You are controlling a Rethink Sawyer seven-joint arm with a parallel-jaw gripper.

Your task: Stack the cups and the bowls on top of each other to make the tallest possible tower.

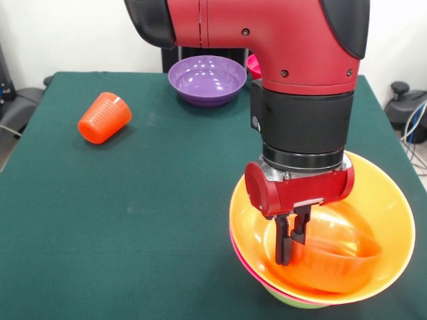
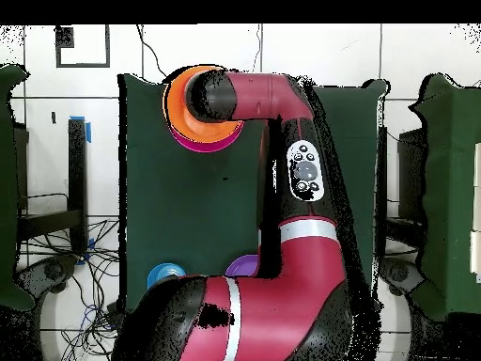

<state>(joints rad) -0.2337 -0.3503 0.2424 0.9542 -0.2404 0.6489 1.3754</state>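
My gripper (image 1: pixel 292 251) reaches down into the large orange bowl (image 1: pixel 390 200), which tops the tower at the near right of the front view. Its fingers are closed on the rim of the small orange bowl (image 1: pixel 337 263), which sits tilted inside the large one. Under the large orange bowl show a pink rim (image 1: pixel 241 261) and a green bowl (image 1: pixel 293 302) lowest. The orange-red cup (image 1: pixel 105 118) lies on its side at the far left. In the overhead view the arm hides the gripper; the orange bowl's rim (image 2: pixel 172 99) shows beside it.
A purple bowl (image 1: pixel 207 80) stands at the far middle of the green table (image 1: pixel 133 213), with a magenta-red bowl (image 1: pixel 253 65) partly behind the arm. The overhead view shows a blue bowl (image 2: pixel 162 274) and the purple bowl (image 2: pixel 242 266) near the robot's base.
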